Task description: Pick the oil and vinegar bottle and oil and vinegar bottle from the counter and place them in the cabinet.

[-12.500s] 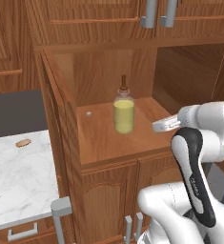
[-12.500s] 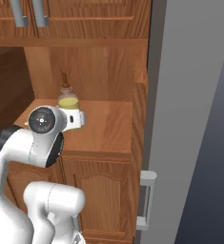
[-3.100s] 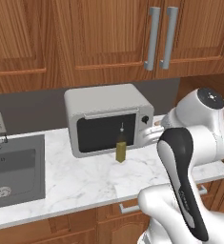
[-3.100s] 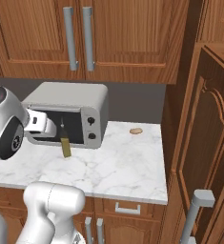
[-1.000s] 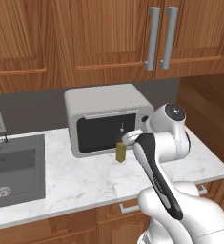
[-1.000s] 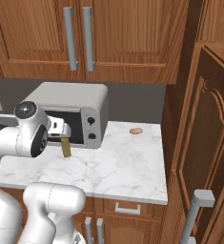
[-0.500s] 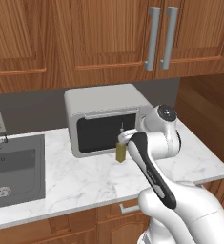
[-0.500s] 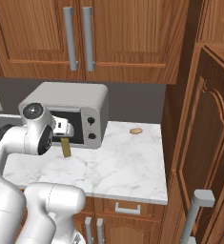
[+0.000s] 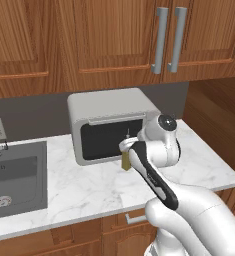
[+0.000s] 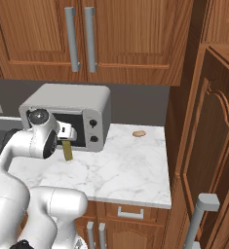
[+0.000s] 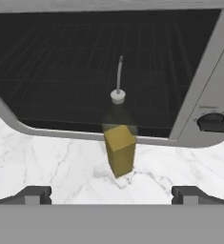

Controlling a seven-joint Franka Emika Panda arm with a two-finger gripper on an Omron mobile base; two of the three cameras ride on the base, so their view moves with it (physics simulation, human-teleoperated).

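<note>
One olive-green bottle [image 11: 118,152] stands upright between the wide-spread gripper [image 11: 111,194] tips.

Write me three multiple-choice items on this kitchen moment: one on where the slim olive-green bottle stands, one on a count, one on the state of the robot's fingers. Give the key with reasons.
1. Where does the slim olive-green bottle with the thin spout stand?
A. in the steel sink
B. on the white marble counter, before the grey microwave
C. inside the microwave

2. How many grey bar handles hang on the upper wooden doors?
A. two
B. four
C. none

3. How do the fingers stand?
A. shut on the bottle
B. shut on nothing
C. open, apart from the bottle

Key: B, its base rests on marble in front of the dark microwave door; A, a pair hangs side by side; C, both tips sit wide on either side without touching it.
</note>
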